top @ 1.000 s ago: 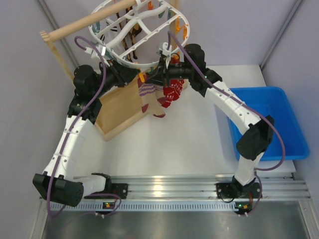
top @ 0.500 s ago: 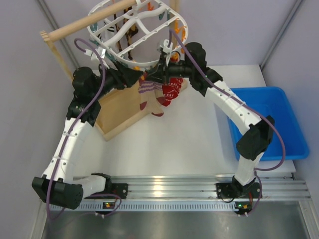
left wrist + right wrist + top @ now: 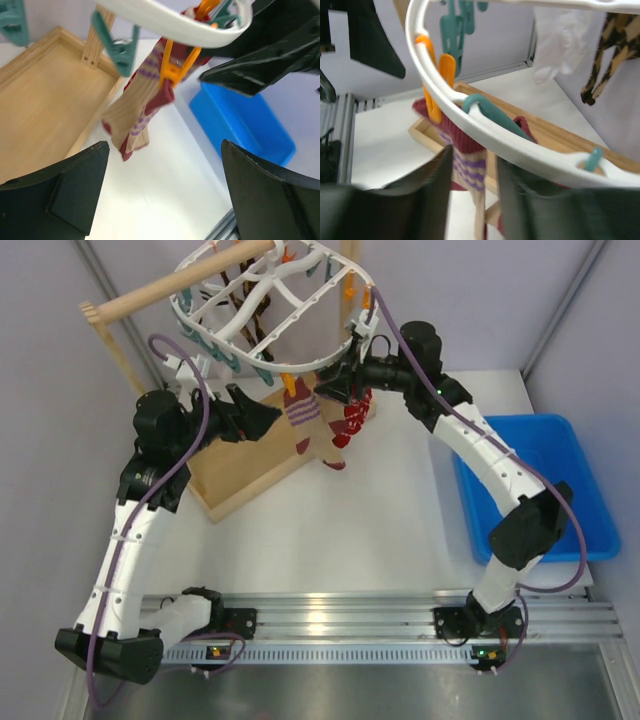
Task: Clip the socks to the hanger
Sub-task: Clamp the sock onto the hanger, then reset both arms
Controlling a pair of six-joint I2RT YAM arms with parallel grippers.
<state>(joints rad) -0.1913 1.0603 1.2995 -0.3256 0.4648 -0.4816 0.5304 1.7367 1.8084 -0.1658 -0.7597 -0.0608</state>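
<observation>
1. Table (image 3: 370,530): one. In the overhead view you have no loose sock lying on it.
2. Blue bin (image 3: 560,470): one, on the right of the table. The part not hidden by the right arm holds no sock.
3. Wooden rack: one rod (image 3: 170,285) above one tray (image 3: 235,475), at the far left.
4. Hanger (image 3: 170,27): one white oval frame, hanging up by the rod, above the tray's far half.
5. Socks: three at the near rim, side by side. A striped sock (image 3: 304,418) dangles from an orange clip (image 3: 175,70), and a beige sock and a red sock (image 3: 354,418) hang just right of it. Darker patterned pieces hang at the far side; I cannot count them.
6. Grippers: two. Your left gripper (image 3: 165,150) stands wide open and holds nothing, just short of the striped sock. Your right gripper (image 3: 474,190) sits under the rim by a teal clip (image 3: 492,115) with its jaws a little apart; I cannot tell whether it grips anything.
7. Clips: orange and teal, many; a full count is not possible.
8. Finding: with no unclipped sock in sight, I judge the clipping near complete or done.
</observation>
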